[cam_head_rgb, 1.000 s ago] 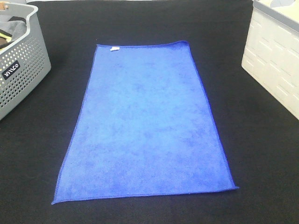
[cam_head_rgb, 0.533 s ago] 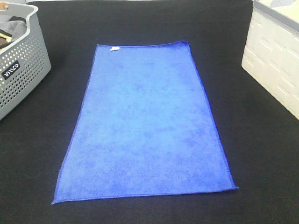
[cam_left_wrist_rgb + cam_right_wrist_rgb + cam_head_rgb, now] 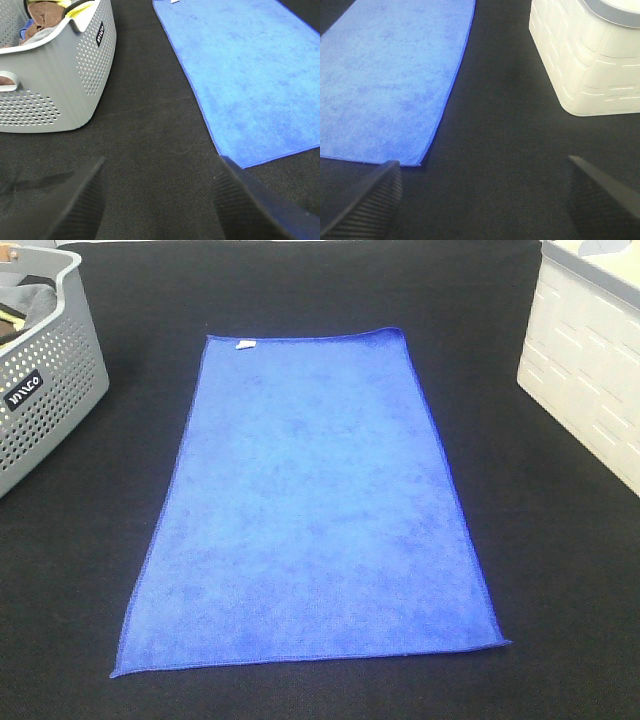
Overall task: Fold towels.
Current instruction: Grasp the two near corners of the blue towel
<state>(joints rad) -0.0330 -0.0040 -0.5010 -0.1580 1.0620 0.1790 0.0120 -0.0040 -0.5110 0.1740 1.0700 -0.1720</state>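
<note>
A royal-blue towel point(image 3: 310, 510) lies flat and fully spread on the black table, its small white tag point(image 3: 244, 343) at the far left corner. Neither arm shows in the exterior high view. In the left wrist view my left gripper point(image 3: 160, 200) is open over bare black cloth, with the towel point(image 3: 250, 75) off to one side and nothing between the fingers point(image 3: 75, 200). In the right wrist view my right gripper point(image 3: 485, 200) is open wide over the black surface, just off a near corner of the towel point(image 3: 390, 85).
A grey perforated basket point(image 3: 40, 370) holding cloths stands at the far left, also in the left wrist view point(image 3: 55, 85). A white crate point(image 3: 590, 370) stands at the far right, seen too in the right wrist view point(image 3: 590, 55).
</note>
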